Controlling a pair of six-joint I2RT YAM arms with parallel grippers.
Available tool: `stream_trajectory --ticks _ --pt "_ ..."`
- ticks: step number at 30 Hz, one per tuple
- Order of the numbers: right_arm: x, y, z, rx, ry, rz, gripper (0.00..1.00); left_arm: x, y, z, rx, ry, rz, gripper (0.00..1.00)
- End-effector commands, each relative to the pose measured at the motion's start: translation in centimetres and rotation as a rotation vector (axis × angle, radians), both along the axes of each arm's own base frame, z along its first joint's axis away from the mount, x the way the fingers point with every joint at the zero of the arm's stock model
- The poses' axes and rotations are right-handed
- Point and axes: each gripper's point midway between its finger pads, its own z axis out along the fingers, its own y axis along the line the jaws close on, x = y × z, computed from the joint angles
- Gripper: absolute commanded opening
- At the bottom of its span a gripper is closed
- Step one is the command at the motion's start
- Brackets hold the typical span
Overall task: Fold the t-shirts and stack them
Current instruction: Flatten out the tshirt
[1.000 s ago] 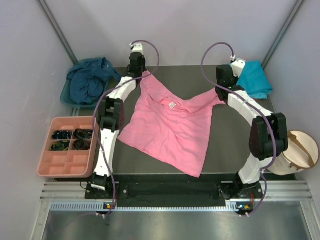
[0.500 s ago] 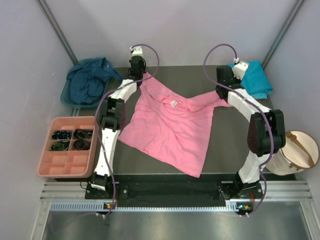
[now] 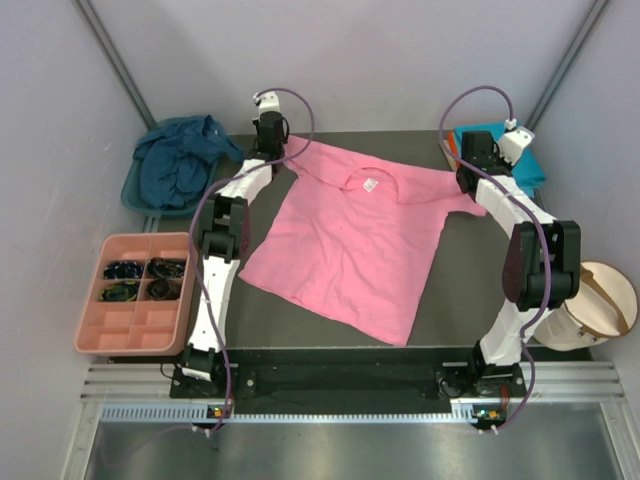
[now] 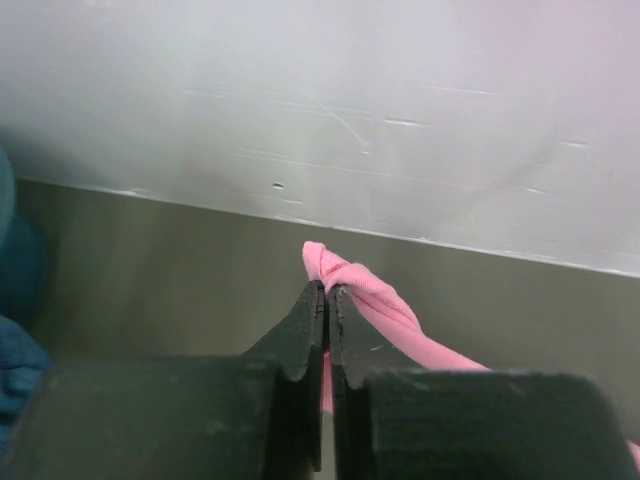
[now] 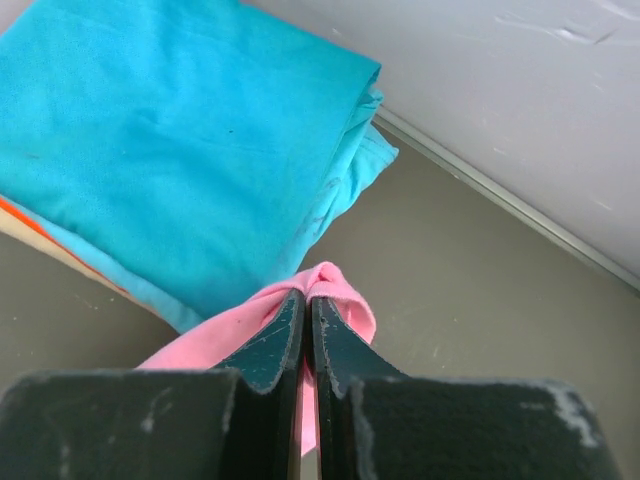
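Note:
The bright pink t-shirt point(image 3: 350, 240) lies spread on the dark table, collar and white label toward the back. My left gripper point(image 3: 283, 157) is shut on its back left shoulder; the pink cloth point(image 4: 370, 300) bunches at the fingertips in the left wrist view. My right gripper point(image 3: 468, 180) is shut on its back right shoulder, with pink cloth point(image 5: 335, 290) pinched in the right wrist view. The folded turquoise t-shirt point(image 5: 170, 140) lies on an orange one point(image 5: 40, 232) at the back right point(image 3: 520, 160). The dark navy blue t-shirt point(image 3: 180, 160) is crumpled at the back left.
A salmon-pink compartment tray point(image 3: 135, 330) with small dark items stands left of the table. The navy shirt sits in a teal basin point(image 3: 135, 197). A round tan container point(image 3: 600, 300) stands at the right. Walls close in the back.
The right gripper moved to the right, pulling the pink shirt's shoulders taut so the collar now lies flat and straight.

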Motion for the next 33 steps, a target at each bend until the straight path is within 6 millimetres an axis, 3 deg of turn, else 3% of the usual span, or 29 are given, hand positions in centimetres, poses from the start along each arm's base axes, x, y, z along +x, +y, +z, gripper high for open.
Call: stream_trajectory --ticks 1,3,4,5,6,7,9,10,11,12,13,14,15,16,17,18,19,20,21,22,23,26,27,28,30,31,33 --pt "-0.5 -0.6 1.7 0.009 -0.050 -0.030 0.00 0.6 2.2 0.8 -0.007 -0.073 0.075 0.22" --pt "-0.4 -0.1 1.6 0.026 -0.045 -0.003 0.26 0.5 2.4 1.4 -0.004 -0.082 0.087 0.55" --pt "-0.5 0.0 1.6 0.028 -0.040 0.001 0.33 0.3 2.7 1.3 -0.001 -0.077 0.104 0.69" --pt "-0.7 0.0 1.9 0.034 -0.051 0.003 0.42 0.2 2.8 2.2 -0.004 -0.089 0.110 0.90" --pt "-1.0 0.0 1.9 0.033 -0.050 0.005 0.45 0.0 2.8 2.5 -0.006 -0.092 0.115 0.99" --pt "-1.1 0.1 2.1 0.037 -0.058 0.011 0.48 -0.3 3.0 2.5 -0.006 -0.084 0.122 0.99" --pt "-1.5 0.2 3.2 0.040 -0.082 0.027 0.54 -0.9 3.3 4.7 -0.025 -0.115 0.138 0.99" --pt "-1.8 0.2 3.6 0.044 -0.091 0.031 0.54 -1.4 3.4 4.4 -0.030 -0.100 0.141 0.99" --pt "-1.9 0.5 3.9 0.055 -0.097 0.049 0.55 -1.9 3.3 6.4 -0.049 -0.125 0.138 0.99" --pt "-2.5 0.7 4.5 0.065 -0.111 0.064 0.56 -2.4 3.0 7.1 -0.073 -0.130 0.137 0.99" --pt "-2.7 1.1 4.7 0.077 -0.116 0.083 0.56 -3.1 2.8 6.4 -0.078 -0.104 0.134 0.99" --pt "-2.7 1.7 4.6 0.107 -0.118 0.124 0.57 -4.0 2.4 8.8 -0.100 -0.126 0.122 0.99" --pt "-3.0 2.4 4.1 0.127 -0.109 0.158 0.58 -4.8 1.3 9.3 -0.129 -0.119 0.108 0.99" --pt "-3.4 3.0 4.8 0.145 -0.129 0.187 0.59 -6.1 0.7 7.5 -0.126 -0.072 0.100 0.99" --pt "-3.5 3.9 4.9 0.176 -0.137 0.229 0.59 -7.5 -0.9 9.8 -0.141 -0.096 0.074 0.99" --pt "-3.9 5.1 4.5 0.192 -0.123 0.266 0.59 -8.5 -1.5 10.0 -0.148 -0.093 0.078 0.99" --pt "-4.3 5.9 5.0 0.201 -0.130 0.294 0.60 -10.0 -2.1 7.8 -0.132 -0.041 0.074 0.99" --pt "-4.4 6.9 4.9 0.212 -0.121 0.329 0.60 -11.5 -3.5 9.3 -0.143 -0.052 0.055 0.99" --pt "-4.7 7.7 4.8 0.215 -0.110 0.351 0.61 -12.5 -4.1 9.0 -0.159 -0.038 0.050 0.99" --pt "-5.1 9.5 5.2 0.214 -0.108 0.396 0.61 -14.1 -4.6 7.0 -0.141 0.018 0.045 0.99" --pt "-5.3 10.1 5.2 0.211 -0.099 0.417 0.61 -15.6 -5.8 7.7 -0.146 0.024 0.027 0.99" --pt "-6.3 12.5 5.2 0.224 -0.093 0.484 0.61 -19.7 -7.5 5.6 -0.144 0.112 -0.004 0.99" --pt "-6.6 12.8 5.0 0.230 -0.086 0.497 0.61 -21.4 -7.3 3.5 -0.113 0.164 -0.002 0.99" --pt "-6.8 13.1 4.9 0.233 -0.086 0.505 0.61 -22.7 -7.0 3.7 -0.102 0.169 0.017 0.99" --pt "-7.5 13.6 5.1 0.242 -0.092 0.531 0.62 -25.9 -6.6 0.6 -0.077 0.277 0.022 0.99" --pt "-7.7 13.7 5.1 0.245 -0.094 0.539 0.62 -27.0 -6.1 0.6 -0.086 0.295 0.037 0.99" --pt "-8.1 13.8 5.2 0.251 -0.099 0.556 0.62 -30.1 -5.0 -2.3 -0.087 0.403 0.058 0.99"
